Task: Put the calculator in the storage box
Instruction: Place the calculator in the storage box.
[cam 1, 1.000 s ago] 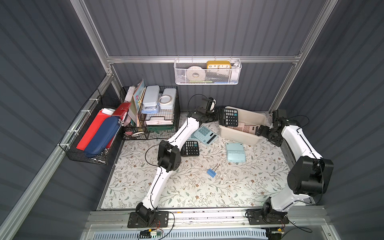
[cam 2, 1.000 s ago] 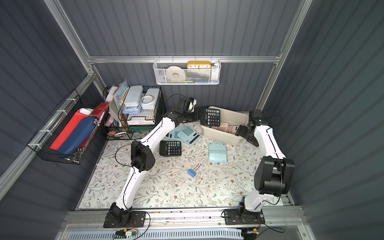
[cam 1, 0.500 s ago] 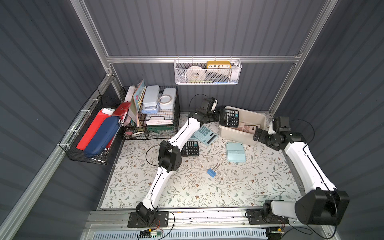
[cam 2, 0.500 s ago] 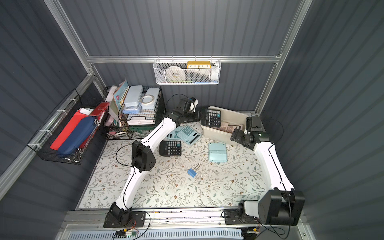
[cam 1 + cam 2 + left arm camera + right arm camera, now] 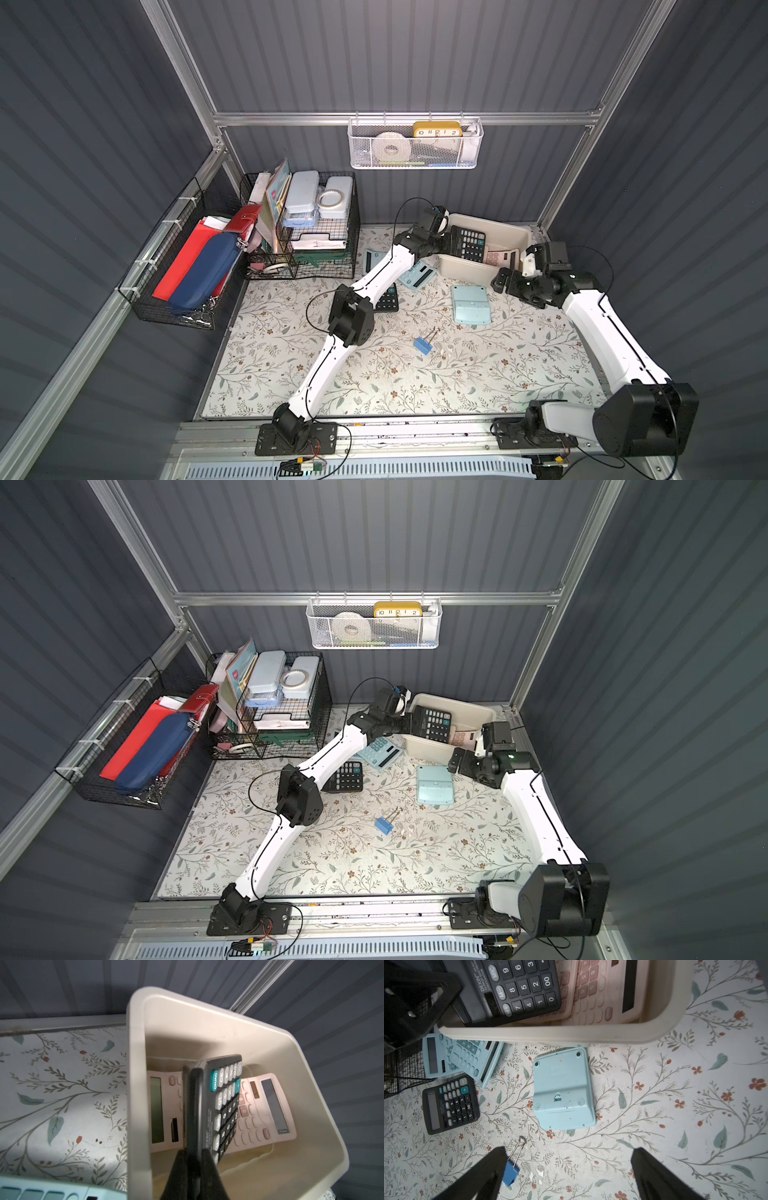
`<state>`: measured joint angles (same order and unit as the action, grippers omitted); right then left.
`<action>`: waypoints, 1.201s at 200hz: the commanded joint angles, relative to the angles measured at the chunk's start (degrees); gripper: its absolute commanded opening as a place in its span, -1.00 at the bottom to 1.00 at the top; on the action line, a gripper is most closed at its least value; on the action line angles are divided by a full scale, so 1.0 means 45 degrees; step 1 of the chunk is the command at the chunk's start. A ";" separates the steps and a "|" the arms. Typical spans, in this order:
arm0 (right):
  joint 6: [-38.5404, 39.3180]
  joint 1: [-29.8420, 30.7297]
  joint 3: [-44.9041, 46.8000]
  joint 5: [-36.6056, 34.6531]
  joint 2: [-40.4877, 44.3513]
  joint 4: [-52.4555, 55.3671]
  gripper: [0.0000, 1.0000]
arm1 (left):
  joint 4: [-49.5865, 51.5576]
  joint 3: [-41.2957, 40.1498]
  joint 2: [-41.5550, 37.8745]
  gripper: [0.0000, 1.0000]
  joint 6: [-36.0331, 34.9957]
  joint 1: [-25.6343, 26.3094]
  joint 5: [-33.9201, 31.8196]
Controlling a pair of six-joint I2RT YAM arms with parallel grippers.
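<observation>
Left end effector (image 5: 451, 249) clamping black calculator (image 5: 470, 248), over storage box (image 5: 508, 236)

The black calculator (image 5: 468, 246) hangs tilted, keys facing up, pinched at one end in my left claw (image 5: 194, 1155), above the left end of the cream storage box (image 5: 520, 233) standing at the back, right of centre.

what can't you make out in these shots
Left wrist view: the black calculator in the left fingers covers much of the pink calculators in the storage box.
Both top views: the left arm hides part of the small calculator.
Both top views: mesh basket veils the yellow clock's lower half.
Right wrist view: blue calculator lies face down, keys hidden.
</observation>
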<state>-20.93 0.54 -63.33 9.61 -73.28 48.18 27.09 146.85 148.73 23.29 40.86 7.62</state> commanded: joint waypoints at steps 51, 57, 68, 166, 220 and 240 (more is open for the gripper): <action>0.0239 0.0038 0.0384 -0.0320 0.0746 0.0456 0.98 | 0.1516 -0.2917 -0.1793 -1.00 0.1278 0.0530 0.0089; 0.0237 0.0037 0.0382 -0.0383 0.0768 0.0498 0.98 | 0.1598 -0.3123 -0.1950 -1.00 0.1455 0.0532 0.0118; 0.0237 0.0037 0.0399 -0.0463 0.0776 0.0525 0.98 | 0.1850 -0.3317 -0.2171 -1.00 0.1592 0.0533 0.0076; 0.0119 0.0042 0.0167 -0.1092 0.0273 0.0587 0.98 | 0.3483 -0.0307 -0.0896 -1.00 0.1837 -0.0307 -0.0289; 0.0252 0.0040 0.0166 -0.0799 -0.0026 0.0635 0.98 | 0.3791 0.0026 -0.0507 -0.83 0.1700 -0.0566 -0.0094; 0.0293 0.0045 0.0259 -0.0683 0.0139 0.0705 0.98 | 0.3864 0.0180 -0.0672 -0.36 0.1710 -0.0565 -0.0070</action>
<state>-20.51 0.56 -61.91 5.82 -73.41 50.83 41.08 146.36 144.55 31.16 38.98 7.92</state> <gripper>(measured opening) 0.990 0.241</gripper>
